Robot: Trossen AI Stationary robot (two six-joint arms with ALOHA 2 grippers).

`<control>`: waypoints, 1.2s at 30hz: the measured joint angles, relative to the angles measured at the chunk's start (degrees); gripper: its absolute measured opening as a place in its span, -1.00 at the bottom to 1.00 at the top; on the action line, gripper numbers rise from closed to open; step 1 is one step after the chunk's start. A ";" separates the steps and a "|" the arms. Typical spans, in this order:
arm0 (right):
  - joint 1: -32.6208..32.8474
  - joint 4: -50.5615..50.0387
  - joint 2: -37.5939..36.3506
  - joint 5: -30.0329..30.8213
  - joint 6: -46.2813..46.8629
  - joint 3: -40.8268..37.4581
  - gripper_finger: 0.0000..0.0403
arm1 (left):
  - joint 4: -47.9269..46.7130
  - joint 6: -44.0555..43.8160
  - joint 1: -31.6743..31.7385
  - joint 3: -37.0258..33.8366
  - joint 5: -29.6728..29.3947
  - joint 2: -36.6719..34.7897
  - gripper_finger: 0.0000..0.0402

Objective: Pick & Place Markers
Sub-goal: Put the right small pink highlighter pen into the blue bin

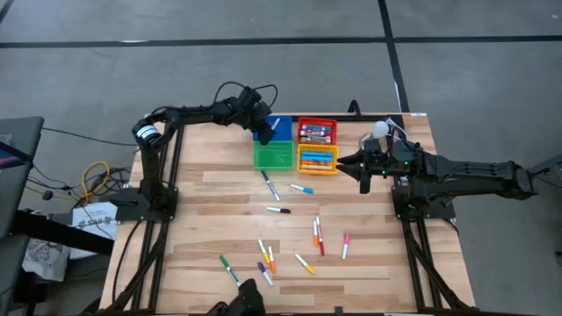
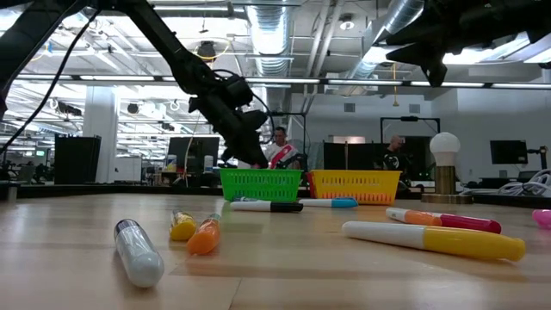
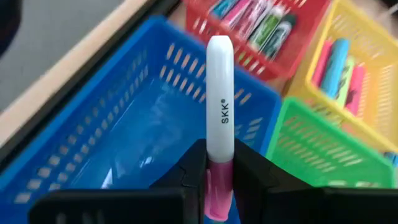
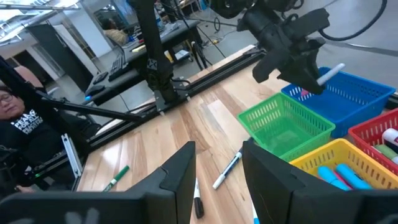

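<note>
My left gripper (image 1: 263, 133) hangs over the blue bin (image 3: 118, 124) at the table's far side, shut on a white marker with a pink cap (image 3: 219, 106); it also shows in the right wrist view (image 4: 311, 84). My right gripper (image 1: 363, 175) is open and empty, above the table just right of the yellow bin (image 1: 317, 160). Several markers lie on the table: a white and black one (image 1: 278, 210), a blue-capped one (image 1: 301, 188), orange, red and pink ones (image 1: 318, 235) and a green one (image 1: 228, 267). My left gripper pinches the marker's pink cap end (image 3: 219, 180) between its two fingers. The white barrel (image 3: 220, 74) sticks out crosswise to the fingers. The marker is lifted clear, above the blue bin.
Four bins stand together at the far middle: blue, red (image 1: 317, 131) with markers in it, green (image 1: 273, 155), and yellow with markers in it. A lamp with a white globe (image 1: 380, 129) stands at the far right. People sit beyond the table (image 2: 280, 146).
</note>
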 joint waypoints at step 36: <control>-0.02 0.00 -0.04 0.00 0.42 0.02 -0.40 | -5.25 -2.67 1.55 0.02 -0.62 -0.13 -0.72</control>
